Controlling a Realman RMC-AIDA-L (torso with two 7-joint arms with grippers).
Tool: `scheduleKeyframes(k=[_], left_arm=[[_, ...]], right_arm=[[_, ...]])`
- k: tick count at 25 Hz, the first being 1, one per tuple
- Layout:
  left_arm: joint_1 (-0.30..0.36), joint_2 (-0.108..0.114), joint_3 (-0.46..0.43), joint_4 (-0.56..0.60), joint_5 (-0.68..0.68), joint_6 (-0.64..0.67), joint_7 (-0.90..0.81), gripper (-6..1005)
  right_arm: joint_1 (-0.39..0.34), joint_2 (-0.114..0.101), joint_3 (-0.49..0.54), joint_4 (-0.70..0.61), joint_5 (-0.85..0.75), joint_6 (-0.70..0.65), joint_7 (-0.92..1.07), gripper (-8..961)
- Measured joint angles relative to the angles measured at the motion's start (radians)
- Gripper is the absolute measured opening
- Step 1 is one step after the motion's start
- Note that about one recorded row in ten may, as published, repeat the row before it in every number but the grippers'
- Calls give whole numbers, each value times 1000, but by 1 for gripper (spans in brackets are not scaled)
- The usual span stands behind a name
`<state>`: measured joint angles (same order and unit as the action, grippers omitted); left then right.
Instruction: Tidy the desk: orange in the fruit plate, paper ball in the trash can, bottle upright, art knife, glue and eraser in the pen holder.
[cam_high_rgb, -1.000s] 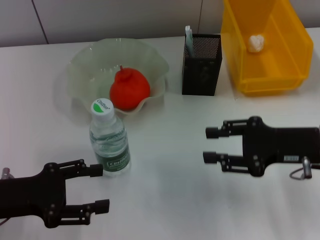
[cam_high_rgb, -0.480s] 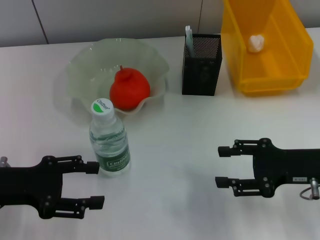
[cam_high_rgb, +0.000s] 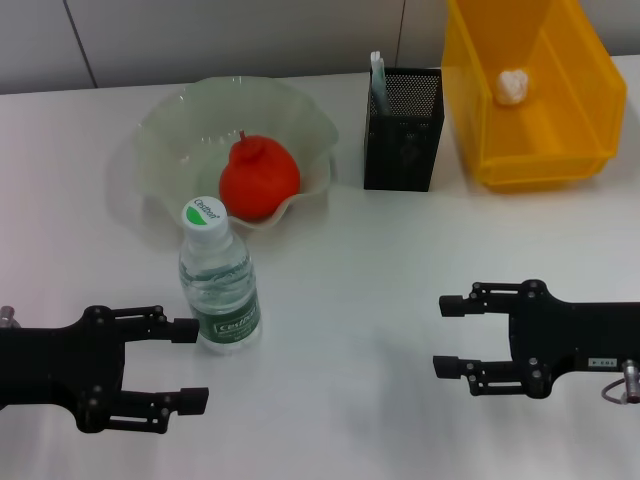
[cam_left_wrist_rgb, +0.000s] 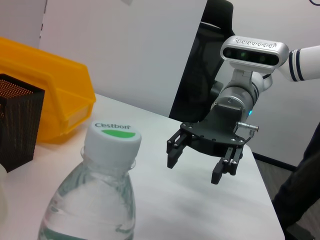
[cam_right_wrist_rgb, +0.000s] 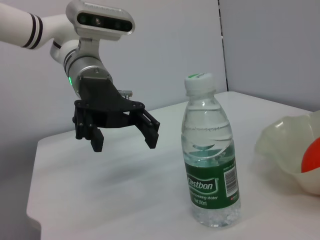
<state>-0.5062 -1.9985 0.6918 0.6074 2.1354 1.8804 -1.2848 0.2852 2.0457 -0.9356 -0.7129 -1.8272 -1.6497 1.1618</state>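
Now both grippers' fingers gape wide, empty, left gripper (cam_high_rgb: 190, 364) beside bottle (cam_high_rgb: 220, 282).

Black mesh pen holder (cam_high_rgb: 403, 128): contents hidden except pale tip at rim. Yellow plastic bin (cam_high_rgb: 530, 90) far beyond right end effector (cam_high_rgb: 447, 336), cut by top edge. Clear water bottle (cam_left_wrist_rgb: 95, 200) base visible.

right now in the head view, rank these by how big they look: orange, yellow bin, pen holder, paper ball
1. yellow bin, clearly the largest.
2. pen holder.
3. orange, close to the pen holder in apparent size, so that order is unsure.
4. paper ball, clearly the smallest, lying inside the bin.
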Motion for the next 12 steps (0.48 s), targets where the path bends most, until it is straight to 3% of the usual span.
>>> scheduleKeyframes(k=[12], left_arm=[[0,-2,0,0,0,0,-2,807]], right_arm=[[7,9,0,4,-3,11,-15,698]])
